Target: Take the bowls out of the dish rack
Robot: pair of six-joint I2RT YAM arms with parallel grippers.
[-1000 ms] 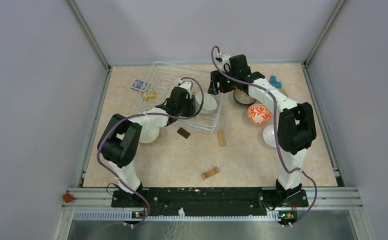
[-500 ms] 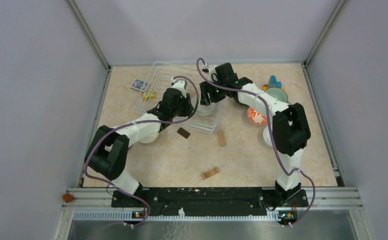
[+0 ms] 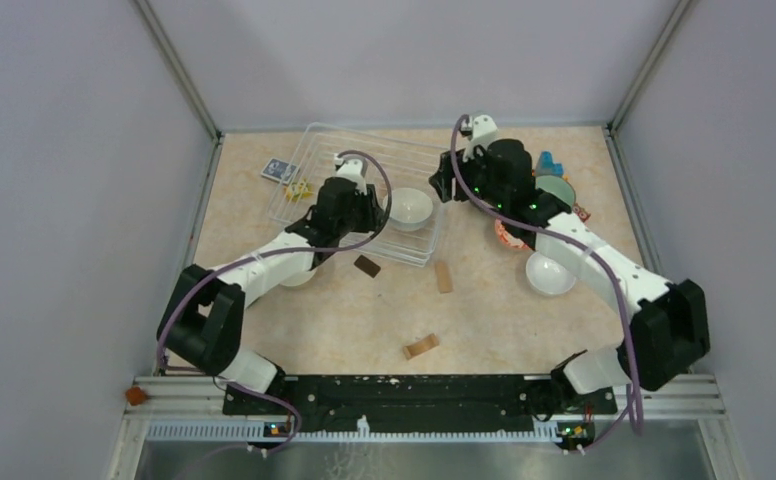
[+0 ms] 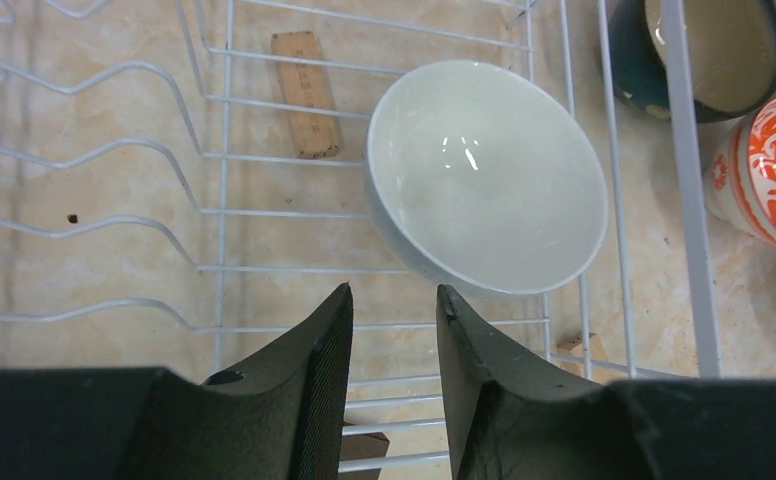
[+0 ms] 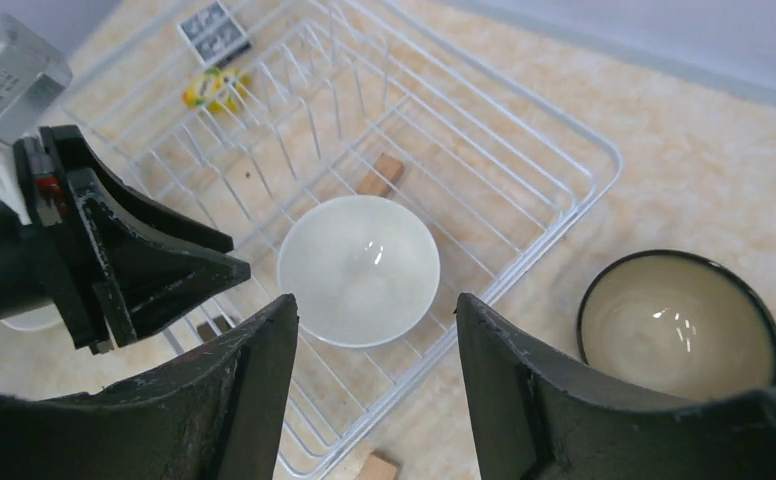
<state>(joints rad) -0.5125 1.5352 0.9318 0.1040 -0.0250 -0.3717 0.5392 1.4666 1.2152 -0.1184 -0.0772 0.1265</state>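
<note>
Right tool (image 5: 374,305) now back from the dish rack (image 4: 686,180), one pale bowl (image 4: 489,180) inside

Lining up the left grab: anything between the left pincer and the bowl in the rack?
Only wires of the rack. In the left wrist view the left pincer is open just short of the bowl, with nothing else between them.

1. The dish rack (image 4: 686,150) is plain white wire.
2. The bowl in the rack (image 4: 489,175) is a glossy pale greenish white, unpatterned.
3. The patterned bowl (image 4: 769,170) is white with orange-red leafy swirls.
4. The dark bowl (image 4: 709,45) is deep teal outside and cream inside.
5. The bench (image 3: 364,320) is beige with marbling.
6. The card (image 3: 280,170) has a blue-and-white pattern.
7. The wooden block (image 4: 306,95) is tan.
</note>
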